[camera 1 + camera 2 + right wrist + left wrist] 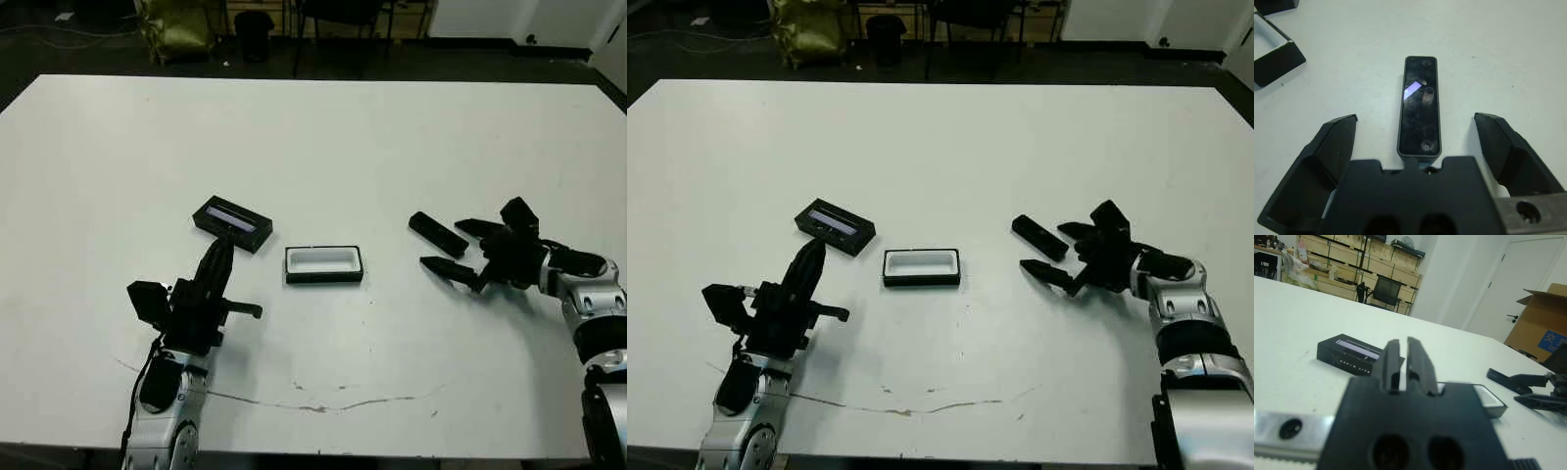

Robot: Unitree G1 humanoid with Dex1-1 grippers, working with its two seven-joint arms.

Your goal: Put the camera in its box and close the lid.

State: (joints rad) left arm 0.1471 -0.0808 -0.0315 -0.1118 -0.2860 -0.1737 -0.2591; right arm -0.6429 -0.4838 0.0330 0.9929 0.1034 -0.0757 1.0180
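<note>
The camera [1420,105] was seen lying flat on the white table [323,127], at the centre right of the head view, well apart from the box [324,264] at the centre. The right gripper [1415,132] was placed low around it, with the fingers [1334,142] spread wide and one on each side of the bar; nothing was yet pinched. In the head view the long axis of the camera ran diagonally, from upper left to lower right, and its near end pointed toward the palm of the gripper. The long axis of the box ran left to right, so a turn would probably be needed before the camera is put in.

A slip could be caused if the fingers were closed off centre, because the bar is slim and smooth and could be pushed sideways or turned.

The left gripper [219,250] was held with fingers pressed together, its tips close to the lid [233,223].
</note>
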